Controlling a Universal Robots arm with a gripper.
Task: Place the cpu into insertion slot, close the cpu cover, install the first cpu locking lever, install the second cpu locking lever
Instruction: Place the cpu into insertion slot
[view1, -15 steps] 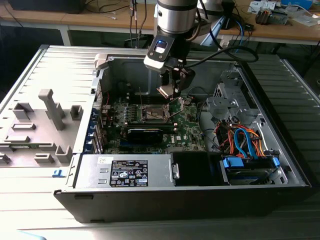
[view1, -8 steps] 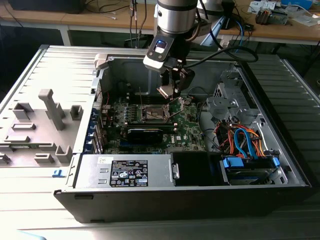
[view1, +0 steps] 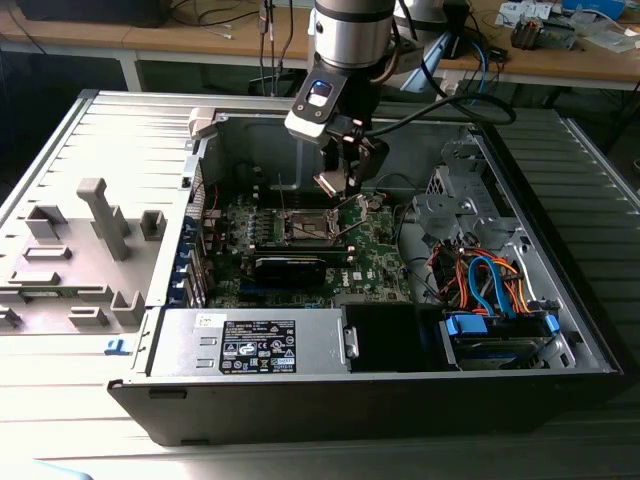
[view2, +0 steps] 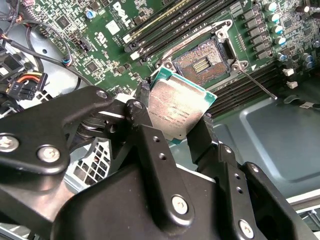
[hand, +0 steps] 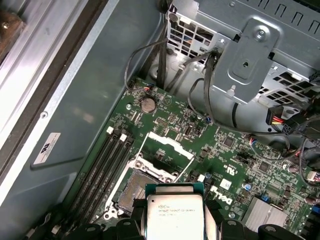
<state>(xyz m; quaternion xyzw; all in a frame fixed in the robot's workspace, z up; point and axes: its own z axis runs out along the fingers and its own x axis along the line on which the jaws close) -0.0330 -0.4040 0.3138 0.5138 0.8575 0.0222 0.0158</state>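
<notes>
My gripper (view2: 176, 122) is shut on the cpu (view2: 179, 111), a flat square chip with a silvery top, held by its edges between the black fingers (view2: 145, 125). In the exterior view the gripper (view1: 338, 183) hangs inside the open computer case, just above the insertion slot (view1: 305, 226) and slightly toward the exterior view's right. The slot (view2: 202, 59) lies bare, with its dark centre showing. The cpu cover (hand: 169, 146) stands swung up from the slot (hand: 136, 192). A thin locking lever (view2: 257, 84) sticks out beside the socket. The cpu (hand: 175, 215) is apart from the slot.
Memory slots (view2: 160, 22) run beside the socket. A grey power supply box (view1: 250, 342) lies along the case's front wall. A drive cage with orange and blue cables (view1: 490, 285) fills the exterior view's right. A grey fixture plate (view1: 90, 250) sits outside the case at the left.
</notes>
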